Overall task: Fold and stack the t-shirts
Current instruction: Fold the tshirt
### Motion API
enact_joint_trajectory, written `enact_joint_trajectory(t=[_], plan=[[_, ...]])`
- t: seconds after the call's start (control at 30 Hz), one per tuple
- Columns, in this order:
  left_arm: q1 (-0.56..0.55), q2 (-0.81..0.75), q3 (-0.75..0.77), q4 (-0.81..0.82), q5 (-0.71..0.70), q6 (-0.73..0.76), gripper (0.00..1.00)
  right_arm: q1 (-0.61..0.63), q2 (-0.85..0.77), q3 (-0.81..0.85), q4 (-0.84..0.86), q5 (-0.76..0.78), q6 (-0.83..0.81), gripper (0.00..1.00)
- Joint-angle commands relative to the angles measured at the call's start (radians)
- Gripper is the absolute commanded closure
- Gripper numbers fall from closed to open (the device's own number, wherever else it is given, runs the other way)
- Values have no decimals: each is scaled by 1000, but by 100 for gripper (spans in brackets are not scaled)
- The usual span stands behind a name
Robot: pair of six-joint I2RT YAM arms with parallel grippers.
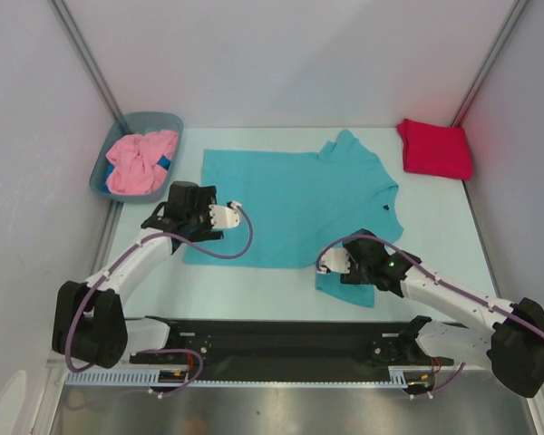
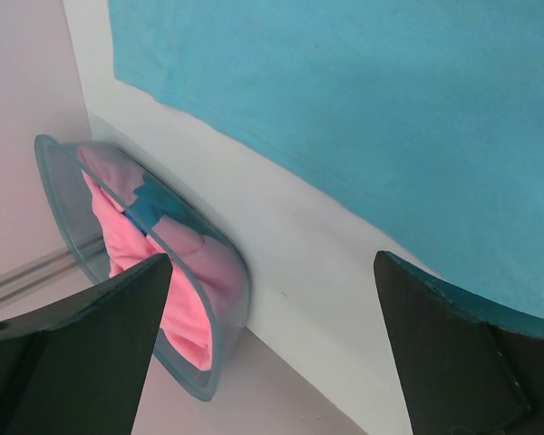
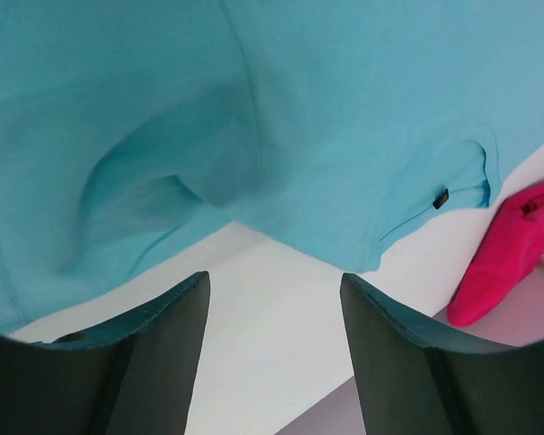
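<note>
The turquoise t-shirt lies spread flat in the middle of the table, collar to the right. My left gripper hovers over its left hem, wide open and empty. My right gripper is at the shirt's near sleeve, open, with bare table between its fingers and the turquoise cloth just beyond the tips. A crimson red t-shirt lies folded at the back right. The pink t-shirt sits crumpled in the tub.
The grey-blue plastic tub stands at the back left against the wall, and its rim is close to my left fingers. Walls enclose the table on three sides. A black rail runs along the near edge.
</note>
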Motion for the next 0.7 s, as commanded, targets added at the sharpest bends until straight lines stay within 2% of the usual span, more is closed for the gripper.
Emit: enact_joint_trajectory(t=[0.0, 0.2, 0.33, 0.53, 0.67], plan=[[-4, -76, -83, 45, 58, 83, 0, 26, -35, -36, -7, 42, -64, 35], [4, -137, -163, -56, 86, 148, 2, 25, -20, -35, 11, 90, -71, 35], [30, -162, -174, -131, 119, 111, 5, 23, -20, -27, 23, 124, -68, 34], [79, -166, -113, -290, 277, -94, 9, 22, -16, -10, 13, 150, -74, 33], [98, -131, -104, -318, 270, -313, 12, 20, 0, 11, 13, 156, -78, 33]])
